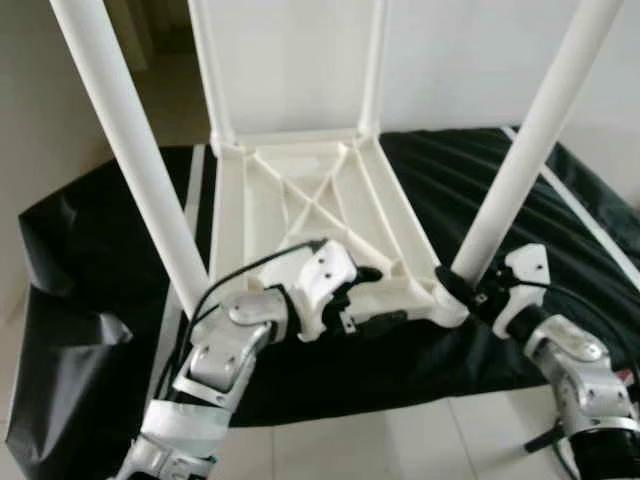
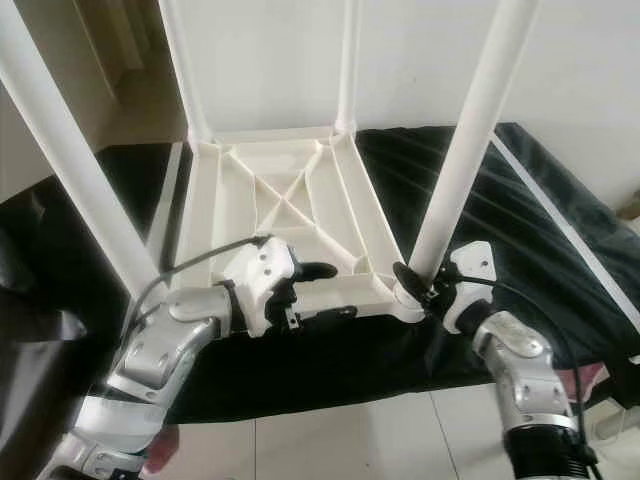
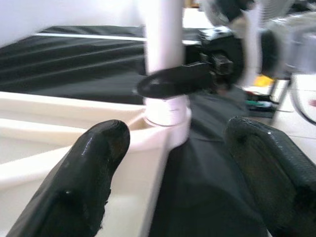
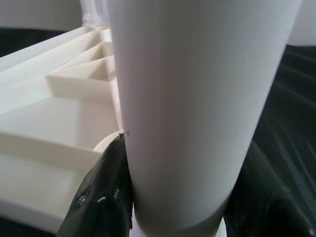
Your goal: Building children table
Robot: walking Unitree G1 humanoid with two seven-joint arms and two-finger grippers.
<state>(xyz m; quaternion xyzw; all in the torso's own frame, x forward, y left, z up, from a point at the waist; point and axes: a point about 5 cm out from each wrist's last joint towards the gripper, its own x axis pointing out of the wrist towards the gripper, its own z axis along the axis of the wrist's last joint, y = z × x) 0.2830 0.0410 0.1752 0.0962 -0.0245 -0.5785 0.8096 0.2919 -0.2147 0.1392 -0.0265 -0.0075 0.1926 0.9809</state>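
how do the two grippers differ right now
The right gripper is shut on the near right leg at its base, by the corner socket. The left gripper is open, holding nothing, jaws straddling the near rim of the upturned tabletop. Both have black fingers and work along the same near edge.

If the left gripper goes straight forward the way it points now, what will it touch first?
Probably the white table leg that the right gripper holds at its base; the left gripper points at that corner, though depth is unclear.
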